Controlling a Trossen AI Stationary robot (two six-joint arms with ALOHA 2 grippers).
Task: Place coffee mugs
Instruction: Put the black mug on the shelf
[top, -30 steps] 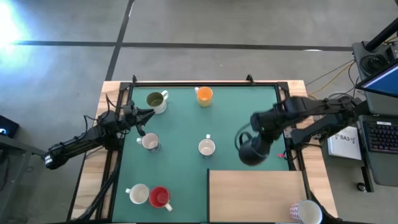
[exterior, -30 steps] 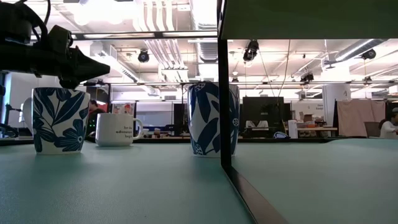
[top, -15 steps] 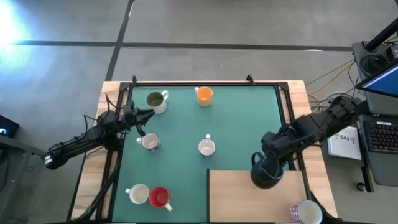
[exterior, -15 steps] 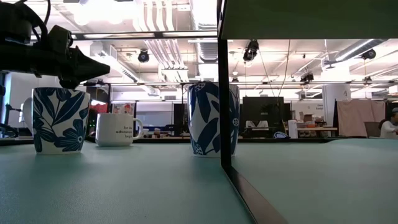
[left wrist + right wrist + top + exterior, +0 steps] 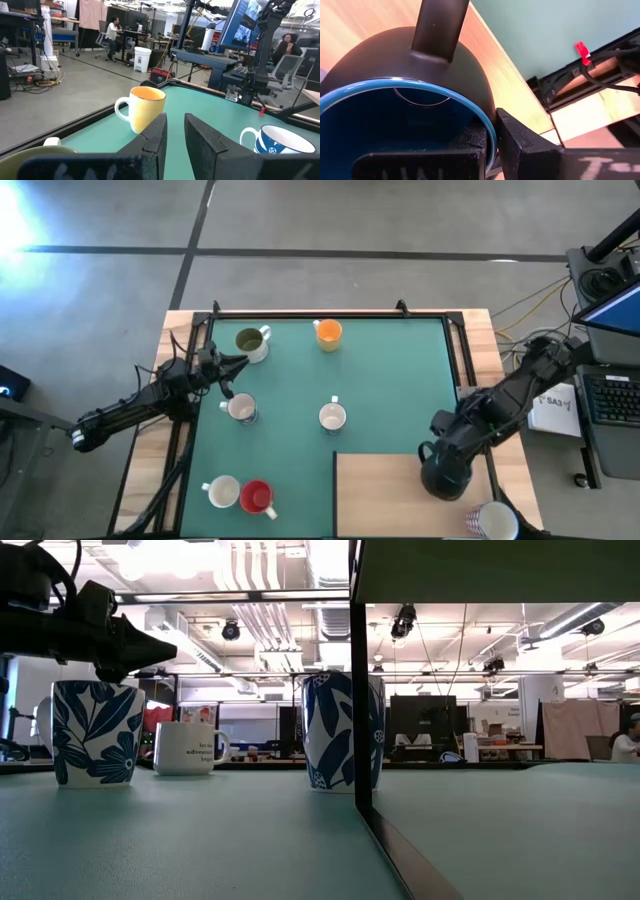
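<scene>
Since the earlier frame the right gripper (image 5: pixel 447 471) has carried the blue mug (image 5: pixel 443 476) from mid-mat to the wooden board (image 5: pixel 385 495) at lower right — jaws pinching the mug's rim. Left gripper (image 5: pixel 232 364) hangs at upper left beside the green-lined mug (image 5: pixel 250 342), jaws narrowly spread. Orange mug (image 5: pixel 327 332) stands at top centre of the worktop (image 5: pixel 400 370).

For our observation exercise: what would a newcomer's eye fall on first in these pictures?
The right gripper stands out, its fingers clamped on the rim of a dark blue mug over the wooden board at the table's near right. The left gripper waits between the olive-lined mug and a white mug.
</scene>
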